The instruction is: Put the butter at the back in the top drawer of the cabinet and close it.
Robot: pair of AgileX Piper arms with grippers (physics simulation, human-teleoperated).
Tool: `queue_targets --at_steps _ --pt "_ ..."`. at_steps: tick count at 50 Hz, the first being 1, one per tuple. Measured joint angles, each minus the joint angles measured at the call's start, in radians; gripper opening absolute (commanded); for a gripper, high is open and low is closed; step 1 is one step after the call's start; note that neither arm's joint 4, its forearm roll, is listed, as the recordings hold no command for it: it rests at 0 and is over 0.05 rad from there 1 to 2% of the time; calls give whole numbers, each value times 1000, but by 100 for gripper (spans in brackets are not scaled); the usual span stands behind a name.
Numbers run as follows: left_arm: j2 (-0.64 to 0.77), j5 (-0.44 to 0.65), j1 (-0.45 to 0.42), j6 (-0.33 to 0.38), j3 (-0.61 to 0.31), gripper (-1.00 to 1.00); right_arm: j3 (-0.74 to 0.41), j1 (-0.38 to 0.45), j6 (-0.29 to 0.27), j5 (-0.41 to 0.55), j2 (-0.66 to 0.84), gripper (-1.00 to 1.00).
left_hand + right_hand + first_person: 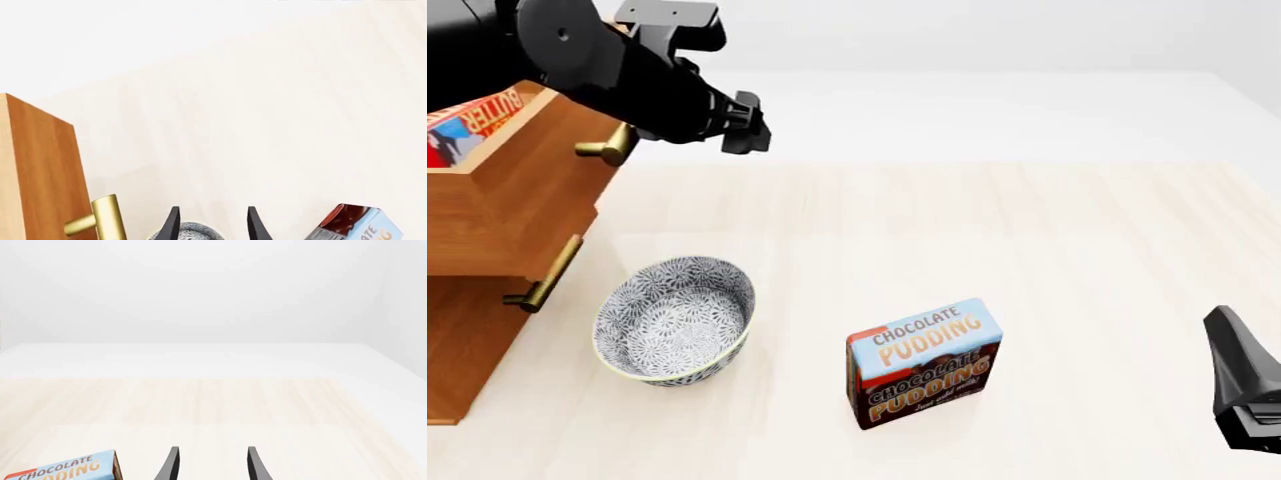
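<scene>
Left gripper (743, 128) is hovering high beside the top drawer (521, 190), fingers spread and holding nothing. Right gripper (210, 465) is also standing released, low at the front view's right edge.

Table (1028, 250), a pale wood-grain surface, is running back to a plain white surround. Cabinet (467, 340) is occupying the left side, its top drawer pulled out. Chocolate pudding box (925, 362) is standing upright near the middle, with the patterned bowl (675, 318) beside it, toward the cabinet. Butter (474, 125) is lying inside the open drawer, partly cut off by the front view's left edge.

Only the left wrist view is showing the brass handle (100, 220) up close, apparently just beside the fingers.
</scene>
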Motion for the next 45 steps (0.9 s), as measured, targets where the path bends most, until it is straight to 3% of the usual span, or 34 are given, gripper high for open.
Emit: queue_targets --at_steps 45 --pt "-10 -29 101 -9 32 100 0 0 0 0 0 100"
